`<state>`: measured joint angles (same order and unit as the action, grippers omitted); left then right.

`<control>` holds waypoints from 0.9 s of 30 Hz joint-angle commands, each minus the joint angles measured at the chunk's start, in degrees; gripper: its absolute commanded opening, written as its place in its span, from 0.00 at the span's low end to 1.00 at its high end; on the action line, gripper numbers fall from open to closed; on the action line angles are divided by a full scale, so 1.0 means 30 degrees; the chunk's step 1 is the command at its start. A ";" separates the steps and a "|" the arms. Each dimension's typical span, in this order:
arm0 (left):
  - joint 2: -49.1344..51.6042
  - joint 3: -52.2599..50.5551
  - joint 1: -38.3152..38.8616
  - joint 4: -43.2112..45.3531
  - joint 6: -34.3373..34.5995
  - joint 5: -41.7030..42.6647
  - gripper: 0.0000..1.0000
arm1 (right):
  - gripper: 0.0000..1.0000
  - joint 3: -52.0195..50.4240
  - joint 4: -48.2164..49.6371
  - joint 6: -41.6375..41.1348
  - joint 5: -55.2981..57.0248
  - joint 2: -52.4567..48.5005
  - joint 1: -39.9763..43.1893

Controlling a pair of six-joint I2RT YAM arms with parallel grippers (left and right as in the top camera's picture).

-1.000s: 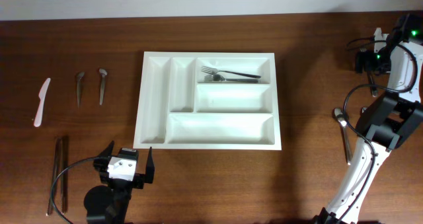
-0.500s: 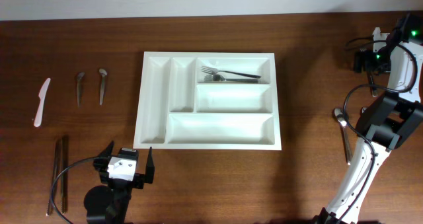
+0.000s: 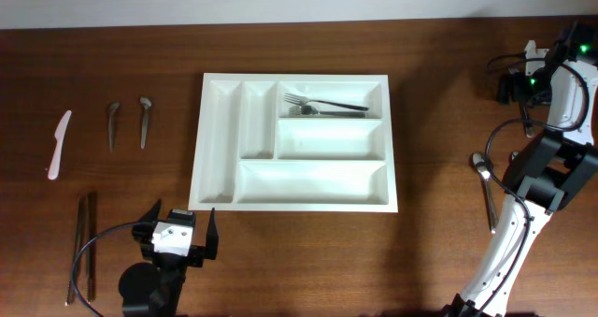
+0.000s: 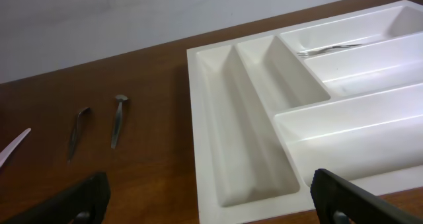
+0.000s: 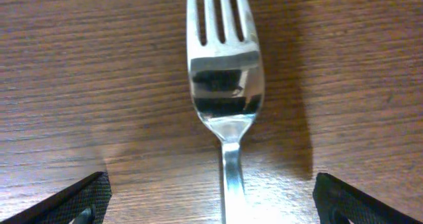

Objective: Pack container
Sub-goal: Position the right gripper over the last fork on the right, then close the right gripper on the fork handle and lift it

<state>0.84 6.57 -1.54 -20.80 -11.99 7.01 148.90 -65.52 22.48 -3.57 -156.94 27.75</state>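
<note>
The container (image 3: 217,139) is a large white tray in the middle of the table. Its top right compartment holds forks (image 3: 325,104). It also shows in the left wrist view (image 4: 205,125), with the forks (image 4: 328,49) at its far end. My left gripper (image 3: 183,227) is open and empty, just in front of the container's near left corner; its fingers show in the left wrist view (image 4: 211,207). My right gripper (image 5: 211,201) is open, its fingers on either side of a metal fork (image 5: 223,85) lying on the wood. That fork (image 3: 487,194) lies right of the container.
Left of the container lie a white plastic knife (image 3: 59,144), two small metal spoons (image 3: 112,125) (image 3: 145,121) and a pair of dark long utensils (image 3: 84,247). The right arm (image 3: 547,167) stands at the table's right edge with cables.
</note>
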 commanded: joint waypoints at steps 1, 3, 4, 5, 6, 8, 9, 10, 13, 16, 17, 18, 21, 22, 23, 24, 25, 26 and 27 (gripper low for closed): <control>-0.0146 -0.0073 -0.0095 -0.0022 -0.0240 -0.0146 0.99 | 0.99 -0.0168 -0.0160 -0.0160 -0.0809 -0.0867 0.0160; -0.0146 -0.0073 -0.0095 -0.0015 -0.0240 -0.0146 0.99 | 0.99 -0.0168 -0.0182 -0.0160 -0.0809 -0.0874 0.0284; -0.0146 -0.0073 -0.0095 -0.0015 -0.0240 -0.0146 0.99 | 0.99 -0.0168 -0.0219 -0.0153 -0.0809 -0.0882 0.0357; -0.0146 -0.0073 -0.0095 -0.0015 -0.0240 -0.0146 0.99 | 0.99 -0.0168 -0.0233 -0.0153 -0.0816 -0.0889 0.0415; -0.0146 -0.0073 -0.0095 -0.0022 -0.0240 -0.0146 0.99 | 0.99 -0.0168 -0.0299 -0.0146 -0.0809 -0.0896 0.0510; -0.0146 -0.0073 -0.0095 -0.0015 -0.0240 -0.0146 0.99 | 0.99 -0.0168 -0.0372 -0.0138 -0.0816 -0.0933 0.0641; -0.0146 -0.0073 -0.0095 -0.0015 -0.0240 -0.0146 0.99 | 0.99 -0.0168 -0.0379 -0.0124 -0.0816 -0.0962 0.0656; -0.0146 -0.0073 -0.0095 -0.0015 -0.0240 -0.0146 0.99 | 0.99 -0.0168 -0.0379 -0.0117 -0.0816 -0.0962 0.0656; -0.0146 -0.0073 -0.0095 -0.0015 -0.0240 -0.0146 0.99 | 0.99 -0.0168 -0.0342 -0.0066 -0.0816 -0.0962 0.0656; -0.0146 -0.0073 -0.0095 -0.0022 -0.0240 -0.0146 0.99 | 0.96 -0.0168 -0.0248 -0.0073 -0.0816 -0.0962 0.0656; -0.0146 -0.0073 -0.0095 -0.0007 -0.0240 -0.0146 0.99 | 0.92 -0.0168 -0.0211 -0.0073 -0.0816 -0.0962 0.0656; -0.0146 -0.0073 -0.0095 -0.0015 -0.0240 -0.0153 0.99 | 0.87 -0.0168 -0.0168 -0.0073 -0.0816 -0.0962 0.0656; -0.0146 -0.0073 -0.0095 -0.0015 -0.0240 -0.0146 0.99 | 0.68 -0.0168 -0.0066 -0.0073 -0.0823 -0.0962 0.0656; -0.0146 -0.0073 -0.0095 -0.0015 -0.0240 -0.0146 0.99 | 0.59 -0.0168 -0.0044 -0.0073 -0.0816 -0.0962 0.0656; -0.0146 -0.0073 -0.0095 -0.0015 -0.0240 -0.0146 0.99 | 0.54 -0.0168 -0.0022 -0.0080 -0.0816 -0.0962 0.0656; -0.0146 -0.0073 -0.0095 -0.0015 -0.0240 -0.0146 0.99 | 0.52 -0.0168 -0.0007 -0.0073 -0.0816 -0.0962 0.0656; -0.0146 -0.0073 -0.0095 -0.0015 -0.0240 -0.0146 0.99 | 0.52 -0.0168 0.0015 -0.0073 -0.0816 -0.0962 0.0656; -0.0146 -0.0073 -0.0095 -0.0015 -0.0240 -0.0146 0.99 | 0.51 -0.0168 0.0044 -0.0073 -0.0816 -0.0962 0.0656; -0.0146 -0.0073 -0.0095 -0.0015 -0.0240 -0.0146 0.99 | 0.49 -0.0168 0.0066 -0.0080 -0.0816 -0.0962 0.0656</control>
<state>0.84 6.57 -1.54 -20.80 -11.99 6.98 148.90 -65.45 22.41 -6.83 -157.32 29.28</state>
